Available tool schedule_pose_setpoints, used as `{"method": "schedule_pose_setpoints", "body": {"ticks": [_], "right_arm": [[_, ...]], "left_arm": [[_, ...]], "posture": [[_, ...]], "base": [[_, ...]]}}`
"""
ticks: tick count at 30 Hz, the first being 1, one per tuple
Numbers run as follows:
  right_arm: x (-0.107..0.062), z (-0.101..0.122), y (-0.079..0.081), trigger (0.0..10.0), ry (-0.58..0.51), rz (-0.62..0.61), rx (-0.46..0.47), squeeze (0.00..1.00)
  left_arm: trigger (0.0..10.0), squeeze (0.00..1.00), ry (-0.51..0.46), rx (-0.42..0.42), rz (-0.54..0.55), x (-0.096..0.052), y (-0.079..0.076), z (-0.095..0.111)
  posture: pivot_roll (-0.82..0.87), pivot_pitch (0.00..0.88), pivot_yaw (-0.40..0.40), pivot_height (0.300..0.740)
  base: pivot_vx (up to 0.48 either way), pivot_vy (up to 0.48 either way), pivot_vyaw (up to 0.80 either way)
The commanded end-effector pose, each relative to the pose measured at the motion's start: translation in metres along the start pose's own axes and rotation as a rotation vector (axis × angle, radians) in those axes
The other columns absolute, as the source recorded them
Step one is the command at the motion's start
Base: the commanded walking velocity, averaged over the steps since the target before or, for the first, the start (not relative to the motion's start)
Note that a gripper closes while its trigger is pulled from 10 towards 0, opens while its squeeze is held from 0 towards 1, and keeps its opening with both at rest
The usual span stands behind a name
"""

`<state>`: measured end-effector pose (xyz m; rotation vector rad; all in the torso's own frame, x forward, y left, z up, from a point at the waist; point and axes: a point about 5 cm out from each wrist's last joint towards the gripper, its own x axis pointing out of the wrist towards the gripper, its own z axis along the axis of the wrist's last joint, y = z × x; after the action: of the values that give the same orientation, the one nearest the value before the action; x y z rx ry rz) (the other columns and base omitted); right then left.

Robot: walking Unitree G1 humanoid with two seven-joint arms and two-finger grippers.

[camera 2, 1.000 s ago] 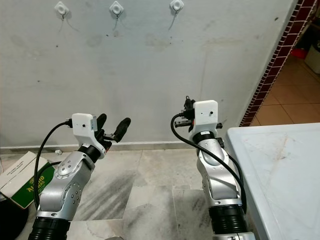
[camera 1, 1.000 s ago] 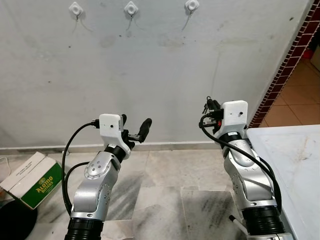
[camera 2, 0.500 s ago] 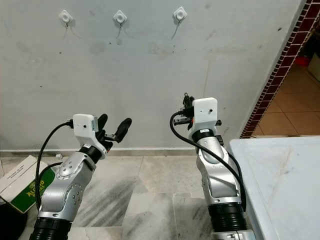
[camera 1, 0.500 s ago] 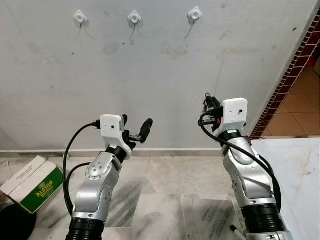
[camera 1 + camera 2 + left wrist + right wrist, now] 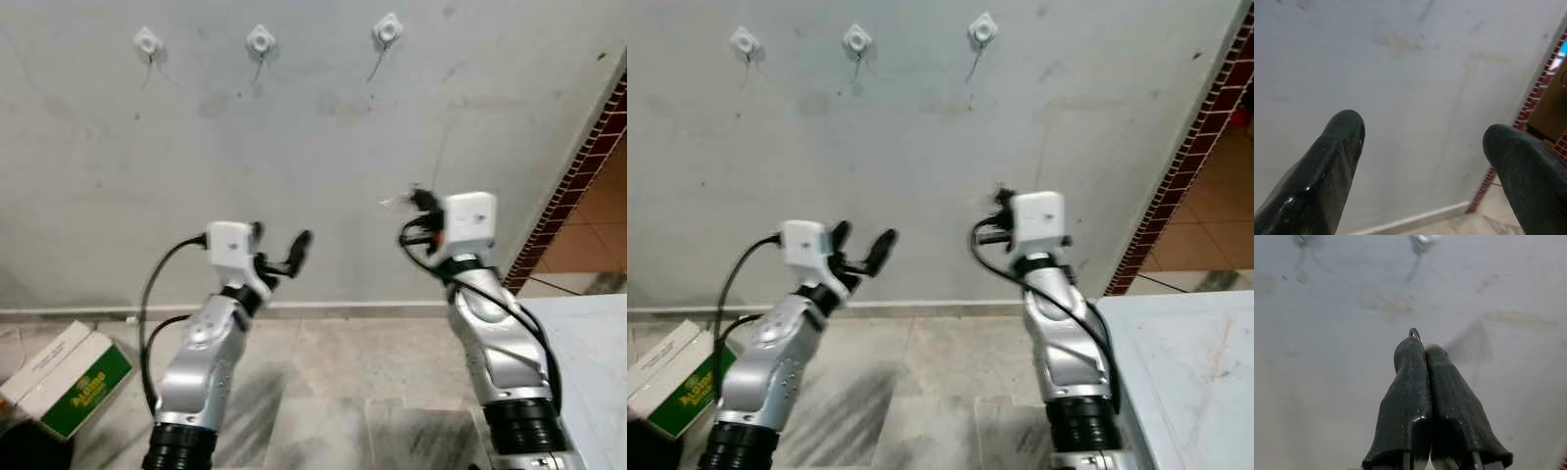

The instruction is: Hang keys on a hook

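Three small white hooks (image 5: 147,42), (image 5: 260,40), (image 5: 388,30) are fixed high on the grey wall. My right gripper (image 5: 416,201) is raised in front of the wall, well below the right-hand hook, and is shut on the keys. In the right wrist view a thin metal key ring (image 5: 1414,332) pokes out between the closed fingertips, with one hook (image 5: 1422,239) above it. My left gripper (image 5: 279,240) is held up at about the same height, open and holding nothing. Its two black fingers (image 5: 1337,147) stand wide apart facing bare wall.
A green and white cardboard box (image 5: 64,377) lies on the tiled floor at the lower left. A white table (image 5: 1185,362) stands at the lower right. A strip of dark red tiles (image 5: 578,166) edges the wall on the right, with an orange floor beyond.
The whole picture has shifted a little and blurred, so the camera moved. Both arms keep nearly the same pose, and the right gripper stays shut on the keys.
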<state>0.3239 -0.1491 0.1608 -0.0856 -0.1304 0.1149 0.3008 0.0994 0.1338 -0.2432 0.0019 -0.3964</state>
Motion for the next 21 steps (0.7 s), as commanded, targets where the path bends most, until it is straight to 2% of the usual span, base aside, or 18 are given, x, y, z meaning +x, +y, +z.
{"method": "schedule_pose_setpoints", "body": {"ticks": [1,11,21], "right_arm": [[0.0037,0.0077,0.0146,10.0,-0.031,0.051,0.009,0.0],[0.0038,0.0082,0.0152,10.0,-0.039,0.055,-0.001,0.0],[0.0043,0.0086,0.0157,10.0,-0.043,0.054,-0.003,0.0]], "left_arm": [[10.0,0.0,-0.004,0.016,0.04,-0.0044,0.0134,0.0035],[10.0,0.0,0.004,0.02,0.052,-0.0039,0.0142,0.002],[10.0,0.0,0.004,0.021,0.065,-0.003,0.0131,0.0008]], "posture": [[-0.02,0.037,0.081,0.74],[-0.02,0.04,0.079,0.74],[-0.02,0.039,0.079,0.74]], "base": [[0.307,0.255,0.0],[0.294,0.25,0.0],[0.0,0.0,0.0]]}}
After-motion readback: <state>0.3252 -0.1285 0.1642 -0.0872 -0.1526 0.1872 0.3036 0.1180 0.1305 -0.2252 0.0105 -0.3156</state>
